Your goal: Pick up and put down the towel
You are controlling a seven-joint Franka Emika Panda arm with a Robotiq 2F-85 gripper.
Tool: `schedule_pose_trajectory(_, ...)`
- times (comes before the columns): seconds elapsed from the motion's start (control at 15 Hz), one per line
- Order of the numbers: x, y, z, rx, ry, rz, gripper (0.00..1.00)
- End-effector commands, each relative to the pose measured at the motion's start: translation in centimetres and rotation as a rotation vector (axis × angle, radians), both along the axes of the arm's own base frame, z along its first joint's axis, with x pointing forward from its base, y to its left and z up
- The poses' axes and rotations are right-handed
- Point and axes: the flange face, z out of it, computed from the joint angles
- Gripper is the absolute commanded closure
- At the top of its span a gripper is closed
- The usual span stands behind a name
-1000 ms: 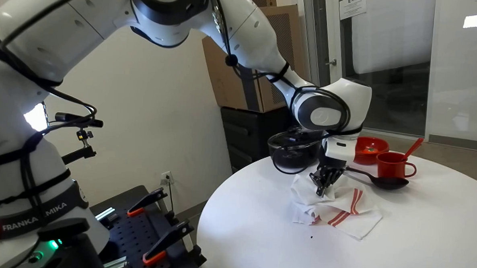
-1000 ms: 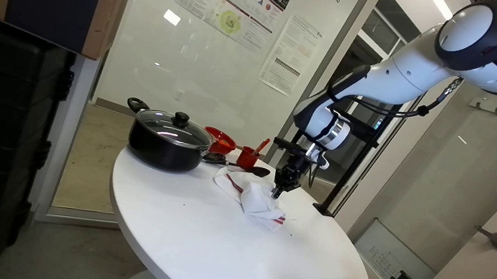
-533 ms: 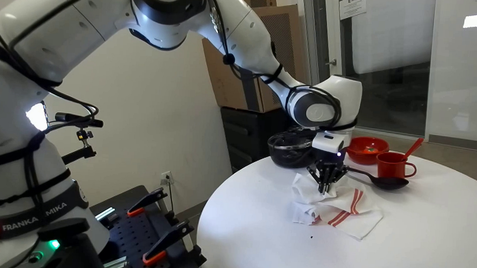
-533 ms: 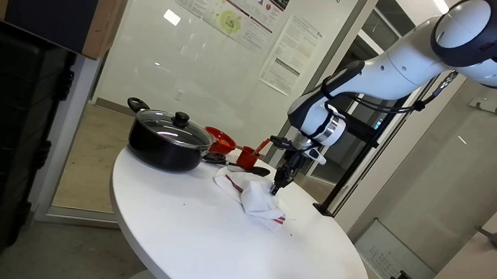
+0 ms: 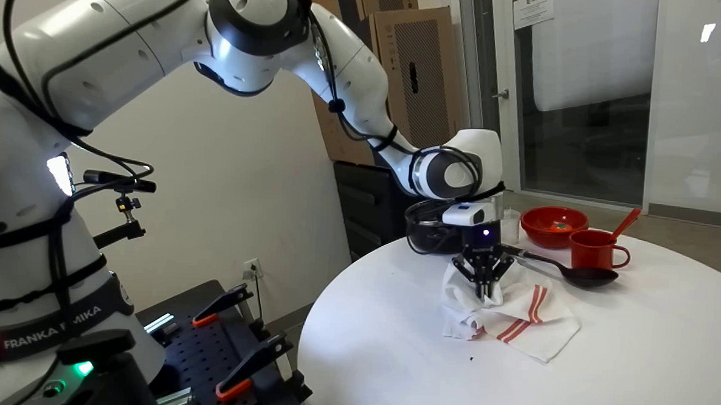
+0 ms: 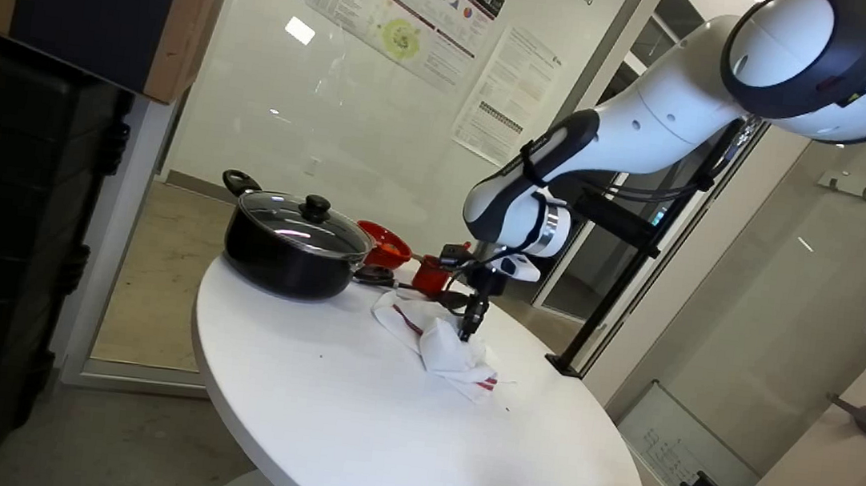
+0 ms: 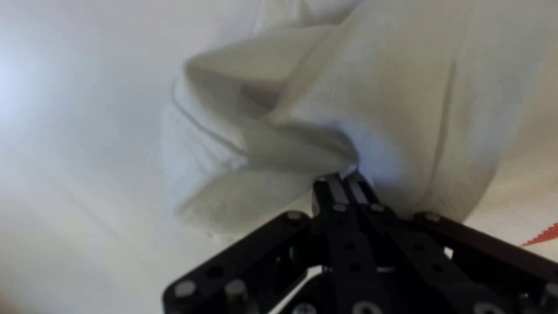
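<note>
The white towel with red stripes (image 5: 537, 326) lies crumpled on the round white table (image 5: 390, 362). It also shows in an exterior view (image 6: 444, 349) and fills much of the wrist view (image 7: 401, 100). My gripper (image 5: 483, 291) points down at the towel's raised folds, and it shows over them in an exterior view (image 6: 465, 335). In the wrist view the fingertips (image 7: 346, 178) are close together with a small bit of white cloth pinched between them. The towel still rests on the table. The tips' lower ends are partly hidden by folds.
Behind the towel are a black ladle (image 5: 588, 277), a red mug (image 5: 589, 252) with a red handle sticking out, a red bowl (image 5: 545, 229) and a clear cup (image 5: 510, 227). A black lidded pot (image 6: 282, 259) stands near the table's edge.
The arm has swung left in both exterior views, and the gripper has gone from tilted to nearly upright. Its tips sit slightly lower in the folds. The towel has hardly moved.
</note>
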Motion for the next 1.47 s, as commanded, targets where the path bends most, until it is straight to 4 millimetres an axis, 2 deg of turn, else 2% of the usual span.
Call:
schedule_pose_trajectory(0.0, -0.3, 0.6, -3.4, -0.071, 0.043, -0.048, 1.00)
schedule_pose_trajectory(0.13, -0.9, -0.2, -4.6, -0.072, 0.055, -0.071, 1.00)
schedule_pose_trajectory(0.2, -0.9, -0.6, -4.2, -0.058, 0.051, -0.071, 0.93)
schedule_pose_trajectory(0.27, -1.1, -0.9, -4.2, -0.053, 0.054, -0.070, 0.72)
schedule_pose_trajectory(0.4, -1.4, -1.7, -3.9, -0.043, 0.026, -0.053, 0.60)
schedule_pose_trajectory(0.6, -1.9, -1.7, -3.0, -0.034, -0.030, 0.082, 0.36)
schedule_pose_trajectory(0.93, -4.8, 1.1, -1.0, -0.036, -0.092, 0.350, 0.02)
schedule_pose_trajectory(1.4, -9.3, 5.5, 2.6, -0.049, -0.199, 0.711, 0.00)
